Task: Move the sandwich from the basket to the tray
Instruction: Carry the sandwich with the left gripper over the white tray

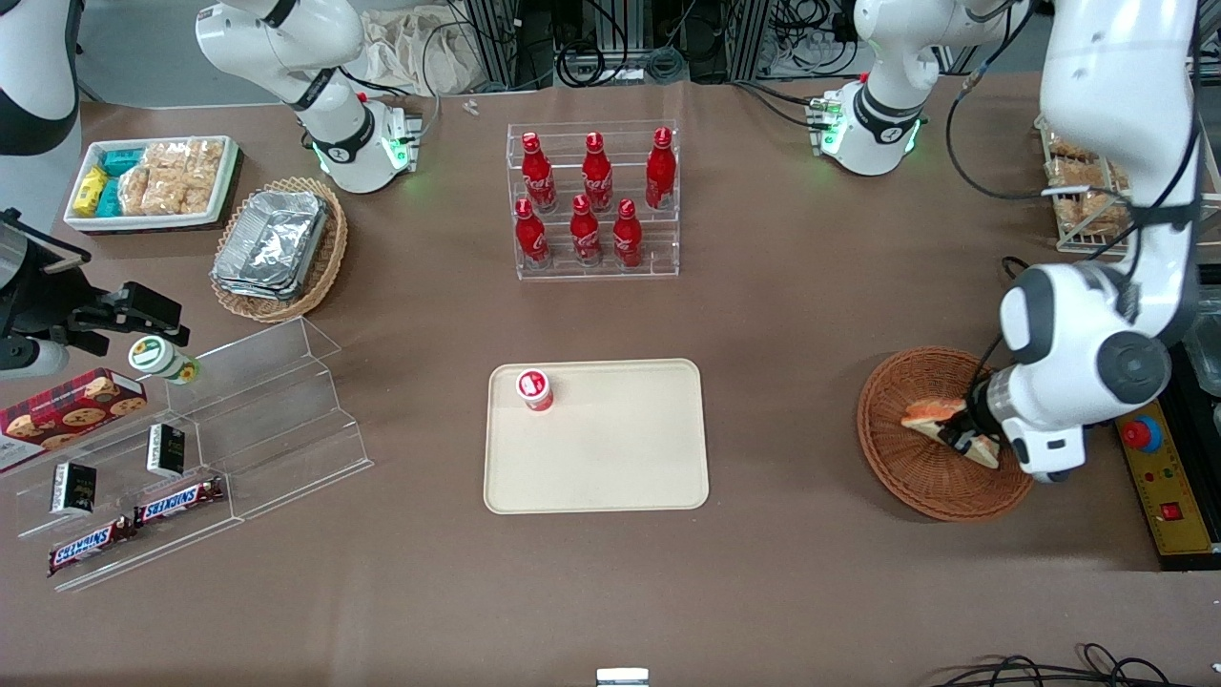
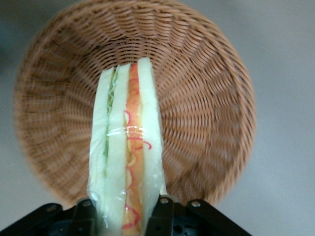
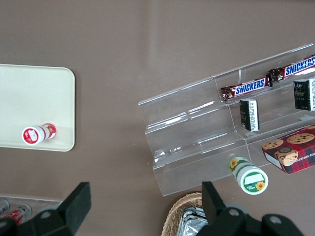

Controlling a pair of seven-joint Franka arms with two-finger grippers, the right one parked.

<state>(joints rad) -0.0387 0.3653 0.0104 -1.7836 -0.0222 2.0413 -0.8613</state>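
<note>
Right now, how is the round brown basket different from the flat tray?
The basket is round, reddish-brown and woven; the tray is rectangular, cream and smooth. The basket has sloping sides; the tray has only a low rim. Above the basket is the sandwich, which the pincer grips at both sides; the tray holds a small red-capped bottle. Both sit on the brown table.

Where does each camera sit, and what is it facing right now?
Front view: high, facing both arms across the table; the tool is above the basket.
Left wrist view: looks past the tool, shut on the sandwich, into the basket.
Right wrist view: facing the clear shelf; front view shares it.
</note>
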